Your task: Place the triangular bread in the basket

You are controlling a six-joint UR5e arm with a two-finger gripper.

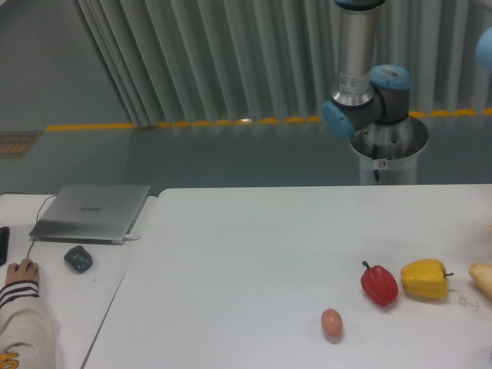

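Note:
The triangular bread (482, 279) shows only as a pale tan, golden-brown piece cut off by the right edge of the view, lying on the white table (254, 254). The basket is out of view. Of the robot I see only the arm's base and lower joints (367, 100) behind the table's far edge; the gripper is not in view.
Left of the bread lie a yellow bell pepper (424, 279), a red bell pepper (380, 284) and a small pinkish-brown egg (331, 323). On a second table at the left are a closed laptop (91, 212), a dark small object (78, 258) and a person's hand (19, 273).

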